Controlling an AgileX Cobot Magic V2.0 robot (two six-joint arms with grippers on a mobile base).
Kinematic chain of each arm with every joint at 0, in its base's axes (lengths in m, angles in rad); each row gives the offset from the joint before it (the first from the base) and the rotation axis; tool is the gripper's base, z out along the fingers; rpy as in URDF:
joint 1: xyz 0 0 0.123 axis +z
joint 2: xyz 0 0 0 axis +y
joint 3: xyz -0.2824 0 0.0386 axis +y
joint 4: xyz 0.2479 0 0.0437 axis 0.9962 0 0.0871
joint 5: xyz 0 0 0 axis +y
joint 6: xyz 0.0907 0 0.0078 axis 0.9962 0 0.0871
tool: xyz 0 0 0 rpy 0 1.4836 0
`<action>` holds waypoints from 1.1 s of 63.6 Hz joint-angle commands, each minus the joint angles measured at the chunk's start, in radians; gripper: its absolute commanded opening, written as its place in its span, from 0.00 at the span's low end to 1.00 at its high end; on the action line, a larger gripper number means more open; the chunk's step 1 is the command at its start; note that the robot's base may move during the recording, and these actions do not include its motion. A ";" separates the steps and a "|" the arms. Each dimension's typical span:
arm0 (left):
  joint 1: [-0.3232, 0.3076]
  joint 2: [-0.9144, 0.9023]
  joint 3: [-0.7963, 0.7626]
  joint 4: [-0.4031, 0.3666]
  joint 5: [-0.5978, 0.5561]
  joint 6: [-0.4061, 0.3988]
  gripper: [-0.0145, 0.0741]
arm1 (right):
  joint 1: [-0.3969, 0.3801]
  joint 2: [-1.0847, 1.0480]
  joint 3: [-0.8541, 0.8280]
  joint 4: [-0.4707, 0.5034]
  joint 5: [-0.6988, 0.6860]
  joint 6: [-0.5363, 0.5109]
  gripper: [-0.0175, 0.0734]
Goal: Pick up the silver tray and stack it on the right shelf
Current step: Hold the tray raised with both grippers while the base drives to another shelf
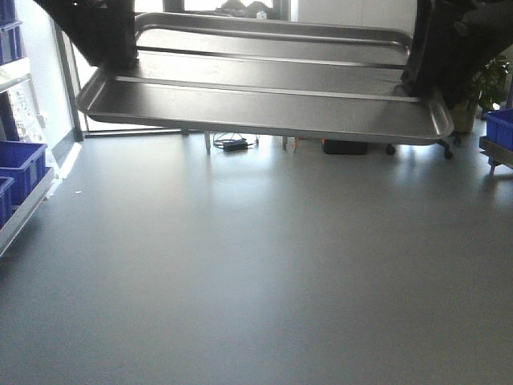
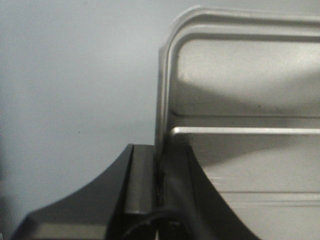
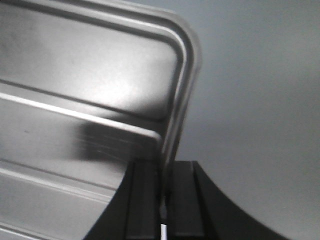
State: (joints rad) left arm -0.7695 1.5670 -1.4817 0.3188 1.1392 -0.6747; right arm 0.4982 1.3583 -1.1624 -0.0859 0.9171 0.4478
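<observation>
left pincer point(image 2: 159, 172): pretty much closed, clamped right on the short-end rim of the silver tray point(image 1: 264, 104). One black finger point(image 2: 135, 192) sits outside the rim, the other inside over the tray floor.
right pincer point(image 3: 163, 187): same deal at the opposite short end. It's squeezed onto the rim just below the rounded corner, one finger point(image 3: 145, 200) on the tray side and one on the outer side.
tray: up in the air, spanning from one pincer across to the other, open side up. The end at the right pincer looks a touch lower.
ridges: two long raised ones run along the tray floor, pincer to pincer.
under both pincers: plain grey floor point(image 1: 256, 281), well below the tray.
outboard of left pincer: blue bins point(image 1: 20, 164) on a rack, lower down.
outboard of right pincer: another blue bin point(image 1: 501, 128), and a potted plant point(image 1: 489, 84) behind it.
</observation>
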 commanded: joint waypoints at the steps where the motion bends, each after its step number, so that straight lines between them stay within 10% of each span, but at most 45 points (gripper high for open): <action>1: -0.006 -0.043 -0.038 0.031 -0.047 -0.003 0.05 | 0.001 -0.033 -0.037 -0.005 -0.039 -0.030 0.26; 70: -0.006 -0.042 -0.038 0.031 -0.047 -0.003 0.05 | 0.001 -0.032 -0.037 -0.005 -0.039 -0.030 0.26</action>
State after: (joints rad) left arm -0.7695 1.5670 -1.4817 0.3188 1.1392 -0.6747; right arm 0.4982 1.3583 -1.1624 -0.0859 0.9153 0.4478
